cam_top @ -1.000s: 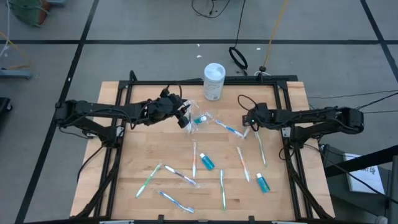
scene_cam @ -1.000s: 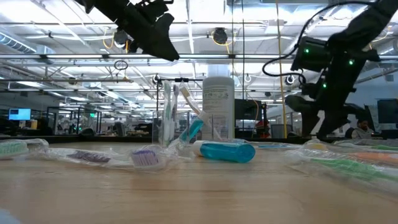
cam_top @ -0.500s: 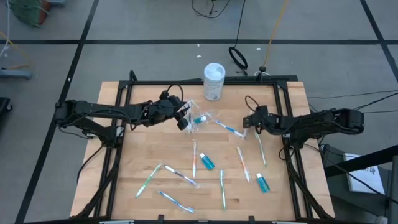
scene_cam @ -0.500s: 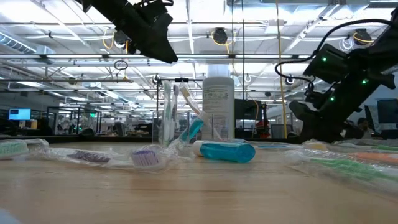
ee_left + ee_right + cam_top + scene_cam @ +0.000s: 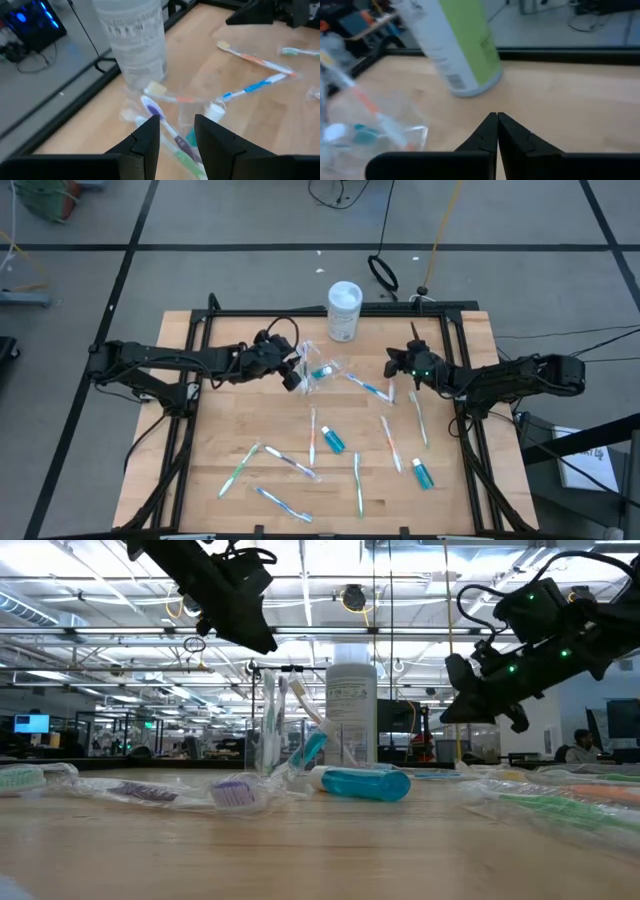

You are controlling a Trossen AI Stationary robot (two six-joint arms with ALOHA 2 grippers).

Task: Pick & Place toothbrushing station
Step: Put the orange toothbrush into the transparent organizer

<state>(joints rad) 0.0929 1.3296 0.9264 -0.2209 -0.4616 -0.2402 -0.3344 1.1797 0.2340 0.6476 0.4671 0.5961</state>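
The clear cup (image 5: 316, 373) stands on the table's far middle with several toothbrushes (image 5: 165, 117) and a blue toothpaste tube (image 5: 322, 372) in it. It also shows in the low view (image 5: 288, 735). My left gripper (image 5: 293, 371) hovers open above the cup's left side, and in the left wrist view (image 5: 177, 131) its fingers frame the brush heads without touching them. My right gripper (image 5: 392, 363) is shut and empty, raised above the table right of the cup (image 5: 375, 132). It also shows in the low view (image 5: 452, 668). Several toothbrushes and two more tubes (image 5: 332, 441) (image 5: 422, 473) lie flat on the table.
A tall white cylindrical container (image 5: 344, 310) stands at the far edge, just behind the cup. Loose toothbrushes lie right of the cup (image 5: 370, 387) (image 5: 417, 416) and across the near half (image 5: 290, 463) (image 5: 358, 480). A black frame rail (image 5: 300, 313) runs along the table's sides.
My right gripper has risen from the table near the loose toothbrushes and tipped from pointing down to nearly level, ending a little farther toward the far edge, and has closed. The things on the table have not moved.
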